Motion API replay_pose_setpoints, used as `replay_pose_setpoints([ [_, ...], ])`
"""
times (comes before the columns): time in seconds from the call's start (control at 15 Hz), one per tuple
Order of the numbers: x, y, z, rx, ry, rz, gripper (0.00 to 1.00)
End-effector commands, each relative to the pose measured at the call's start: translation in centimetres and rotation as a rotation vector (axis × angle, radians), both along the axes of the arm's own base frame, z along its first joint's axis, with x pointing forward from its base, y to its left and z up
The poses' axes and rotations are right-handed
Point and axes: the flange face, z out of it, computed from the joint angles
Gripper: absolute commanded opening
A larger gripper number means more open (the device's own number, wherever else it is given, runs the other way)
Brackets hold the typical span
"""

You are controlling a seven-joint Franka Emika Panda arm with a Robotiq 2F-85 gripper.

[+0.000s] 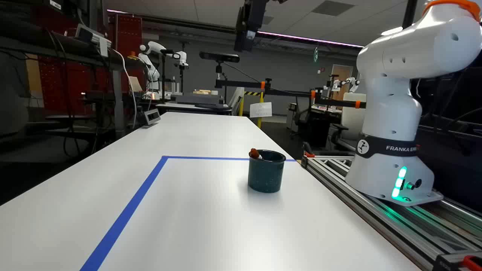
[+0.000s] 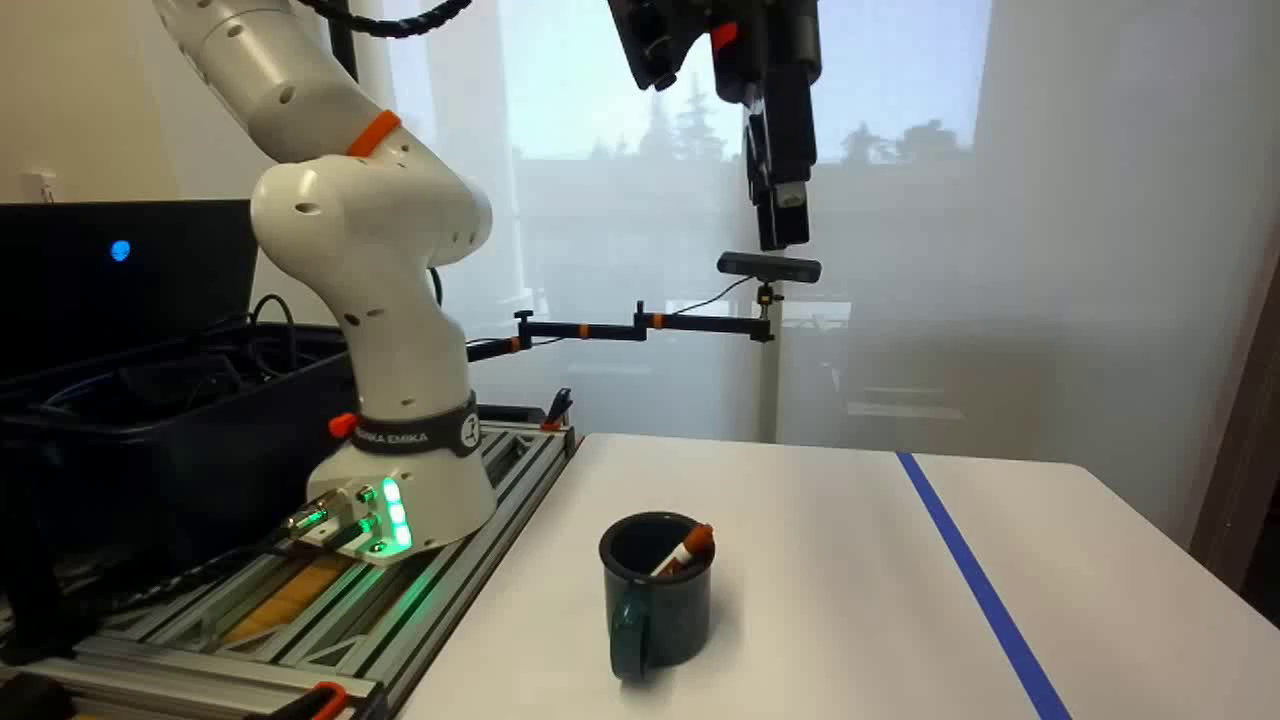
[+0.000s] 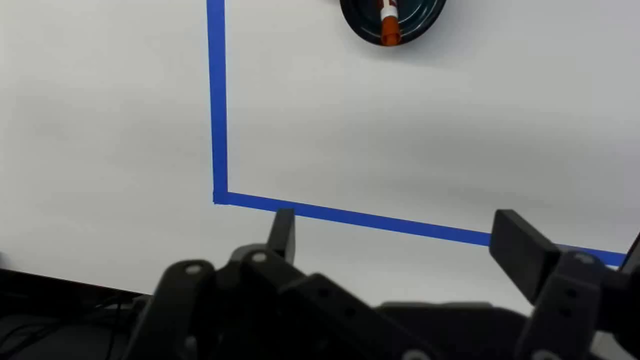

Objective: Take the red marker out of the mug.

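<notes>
The mug (image 1: 266, 176) is dark teal and stands upright on the white table; it also shows in an exterior view with its handle in front (image 2: 665, 615). The red marker (image 2: 690, 548) leans inside the mug, its red-orange end sticking up at the rim; its lower part is hidden. The marker's end also shows in an exterior view (image 1: 255, 153). In the wrist view the mug (image 3: 359, 25) and marker (image 3: 390, 25) are at the top edge, partly cut off. My gripper (image 3: 392, 220) is open and empty, high above the table and away from the mug.
Blue tape (image 3: 350, 216) marks a corner on the table (image 1: 203, 131). The white robot base (image 1: 388, 180) stands on a metal rail frame beside the table. A camera on a black arm (image 2: 768, 267) stands past the table's end. A small grey box (image 1: 151, 117) sits at the table's edge.
</notes>
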Motion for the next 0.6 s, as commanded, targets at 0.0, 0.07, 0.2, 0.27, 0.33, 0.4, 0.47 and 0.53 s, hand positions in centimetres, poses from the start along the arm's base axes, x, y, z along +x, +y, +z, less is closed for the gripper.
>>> replay_pose_setpoints([
  [0.0,0.01,0.01,0.08,0.0,0.001,0.0,1.0],
  [0.07,0.01,0.01,0.09,0.0,0.001,0.0,1.0],
  [0.2,0.01,0.01,0.09,0.0,0.001,0.0,1.0],
  [0.27,0.01,0.01,0.09,0.0,0.001,0.0,1.0],
  [0.33,0.01,0.01,0.09,0.0,0.001,0.0,1.0],
  [0.4,0.01,0.01,0.09,0.0,0.001,0.0,1.0],
  [0.47,0.01,0.01,0.09,0.0,0.001,0.0,1.0],
  [0.53,0.63,-0.11,-0.73,0.011,0.052,-0.013,1.0],
])
